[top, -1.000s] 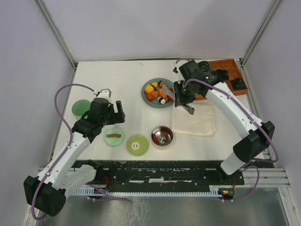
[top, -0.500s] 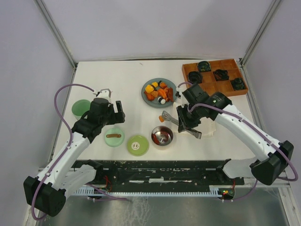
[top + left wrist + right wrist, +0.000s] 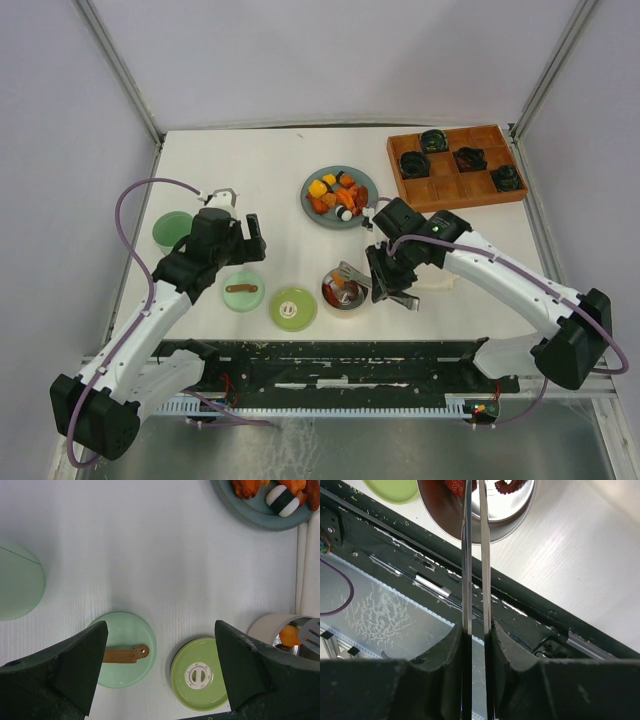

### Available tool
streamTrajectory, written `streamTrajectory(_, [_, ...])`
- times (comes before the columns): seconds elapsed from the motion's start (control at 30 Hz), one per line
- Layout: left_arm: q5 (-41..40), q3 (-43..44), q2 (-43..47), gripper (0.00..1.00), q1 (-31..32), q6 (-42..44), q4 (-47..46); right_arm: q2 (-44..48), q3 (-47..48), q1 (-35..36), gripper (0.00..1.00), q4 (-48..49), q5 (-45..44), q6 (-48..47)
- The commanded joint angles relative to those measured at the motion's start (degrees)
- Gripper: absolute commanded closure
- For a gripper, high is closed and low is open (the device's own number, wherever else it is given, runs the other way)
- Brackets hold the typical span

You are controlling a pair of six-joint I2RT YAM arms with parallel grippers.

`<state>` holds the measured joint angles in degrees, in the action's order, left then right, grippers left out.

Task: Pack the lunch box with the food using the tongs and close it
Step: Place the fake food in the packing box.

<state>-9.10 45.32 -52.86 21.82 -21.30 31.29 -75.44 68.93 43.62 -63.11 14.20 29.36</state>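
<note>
By the worktop's [image 3: 255, 160] left edge stands the open mint-green canister [image 3: 172, 231]. Just right of it the left gripper [image 3: 160, 630] hangs with jaws spread wide and empty above the brown-handled flat lid [image 3: 243, 290] and lime-green lid [image 3: 292, 307], which lie side by side along the near edge. Right of them sits the steel bowl [image 3: 344, 290], where the right gripper [image 3: 476, 628] clamps the silver tongs [image 3: 474, 555], arms pressed nearly together and tips in the bowl beside an orange piece [image 3: 289, 635]; whether they pinch it I cannot tell. More food [image 3: 338, 195] lies on the grey-blue plate [image 3: 309, 201] behind the bowl, and the wooden tray [image 3: 455, 165] fills the far right corner.
</note>
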Motion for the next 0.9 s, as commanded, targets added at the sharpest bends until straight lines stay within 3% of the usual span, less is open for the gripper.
streamTrajectory(0.0, [-1.1,1.5,0.7,0.07,-0.2,1.5,-1.4,-2.3,0.2,1.1,0.74,6.0,1.0,1.4])
streamTrajectory(0.27, [-1.1,1.5,0.7,0.07,-0.2,1.6,-1.5,-1.5,0.8,1.3,0.59,5.8,-0.2,1.3])
streamTrajectory(0.5, [-0.9,1.5,0.6,0.07,-0.3,1.5,-1.4,2.5,3.6,1.3,0.57,3.5,-4.1,1.5])
streamTrajectory(0.7, [-0.4,1.6,0.7,0.07,-0.2,1.3,-1.2,4.6,7.8,0.3,0.57,0.2,-16.4,0.8])
streamTrajectory(0.87, [1.3,1.3,1.4,0.07,-0.2,-0.3,-0.7,4.1,9.5,-4.8,0.57,0.4,-22.6,0.2])
